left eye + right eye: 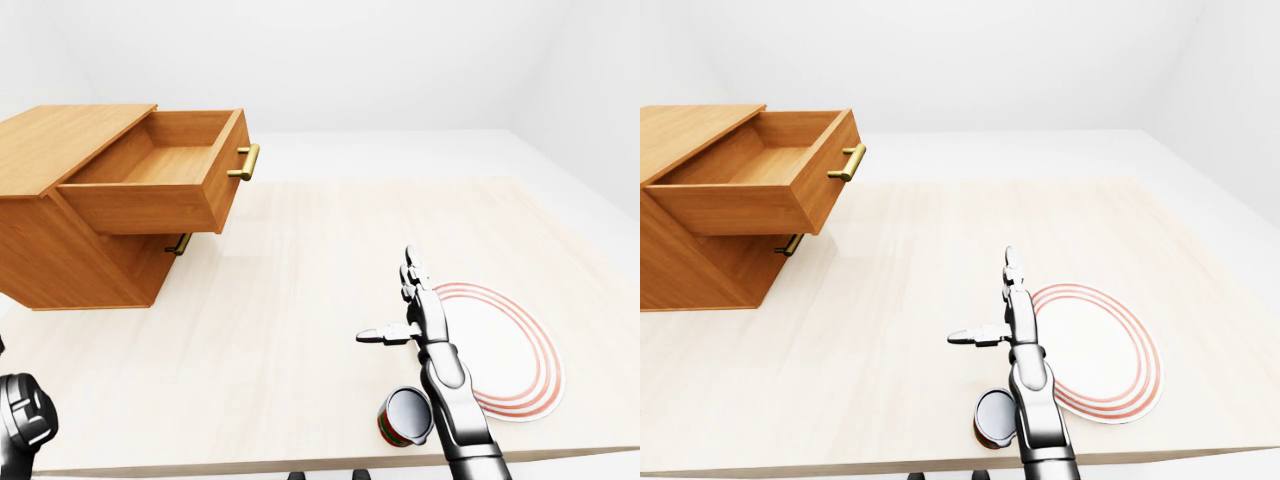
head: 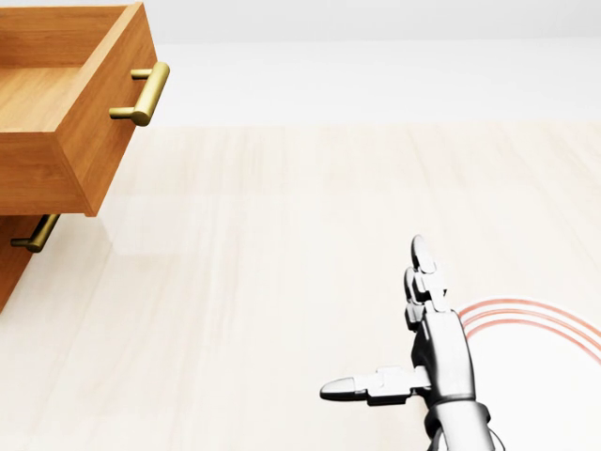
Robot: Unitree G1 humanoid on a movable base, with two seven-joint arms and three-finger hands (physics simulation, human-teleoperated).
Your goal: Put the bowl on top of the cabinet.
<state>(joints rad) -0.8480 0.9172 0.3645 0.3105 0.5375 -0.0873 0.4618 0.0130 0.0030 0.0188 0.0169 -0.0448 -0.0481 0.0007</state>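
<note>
One wooden cabinet (image 1: 70, 220) with two drawers, one red-ringed plate (image 1: 505, 350), one can (image 1: 405, 417), one table (image 1: 300, 300).

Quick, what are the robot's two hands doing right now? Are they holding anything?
Right hand: open, fingers straight, thumb out to the side, holding nothing, beside the plate.
Left hand: only a dark bit shows at the picture's edge, so it cannot be told.

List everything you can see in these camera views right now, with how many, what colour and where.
cabinet: one, brown wood, left-eye view's upper left, top drawer pulled open, brass handles
plate: one, white with red rings, on the table at lower right
cup: one, red and green outside, upright by the table's bottom edge
table: one, pale wood
right hand: open, fingers extended, beside the plate
left hand: dark, lower left corner, fingers unclear
</note>
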